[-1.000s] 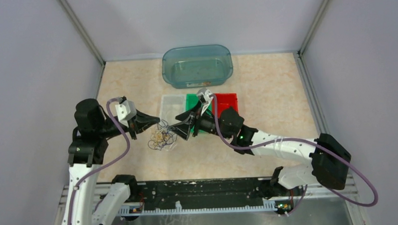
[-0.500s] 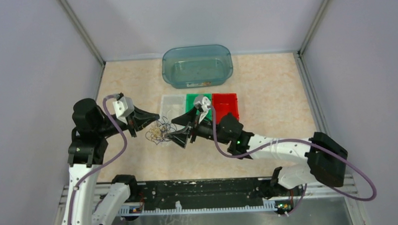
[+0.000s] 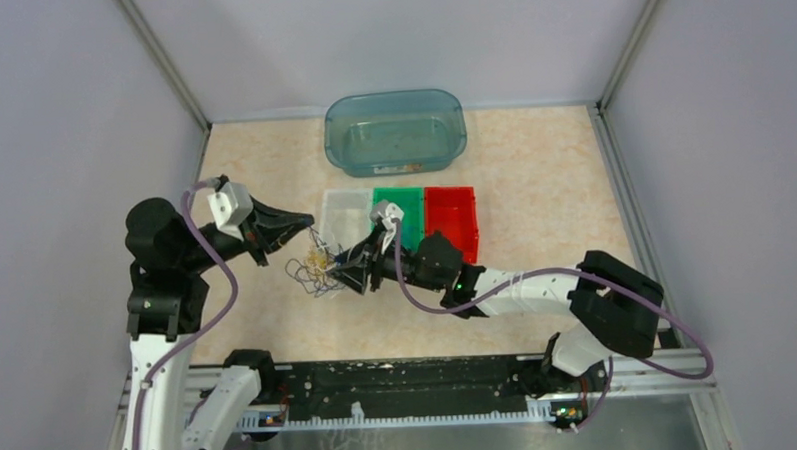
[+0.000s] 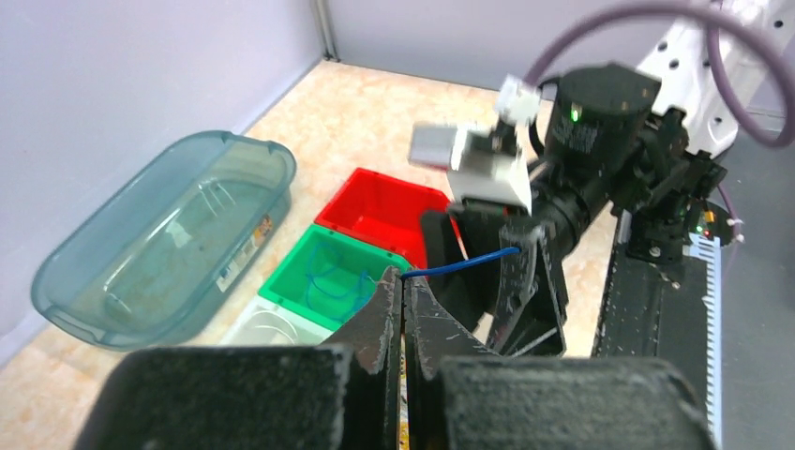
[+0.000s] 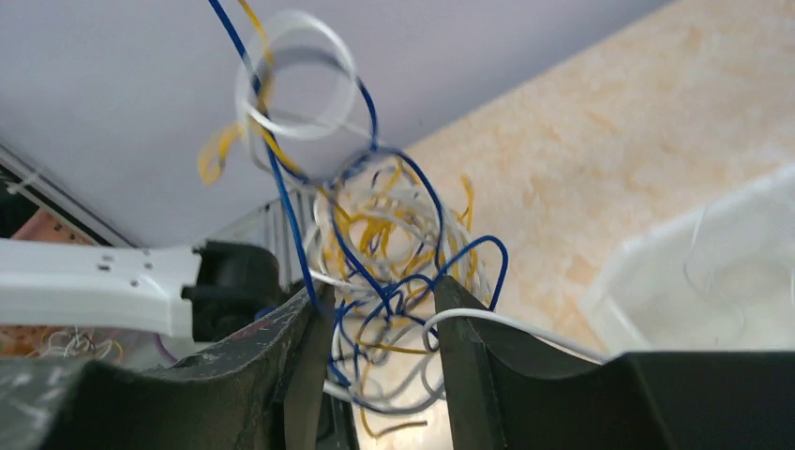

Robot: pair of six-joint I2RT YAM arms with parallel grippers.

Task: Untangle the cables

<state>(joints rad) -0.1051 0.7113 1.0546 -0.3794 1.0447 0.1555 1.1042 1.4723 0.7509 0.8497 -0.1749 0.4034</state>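
Rising a little since a second ago, the left arm now has its shoulder about where it was. The left gripper (image 3: 306, 221) has drawn up and away from the tangle of cables (image 3: 316, 271). Its jaws are pressed fully together on a blue cable (image 4: 464, 260), which leaves the fingertips and runs toward the right arm.

The tangle of blue, yellow-orange and white loops sits between the two grippers, just left of the clear bin (image 3: 342, 209) and a little farther left than before. It hangs in the air.

The right gripper (image 3: 344, 271) has come down a little at the tangle's right edge. Its jaws stand partly apart. In the wrist view its fingers (image 5: 305, 356) flank the bundle and loops cross the gap, with none pinched.
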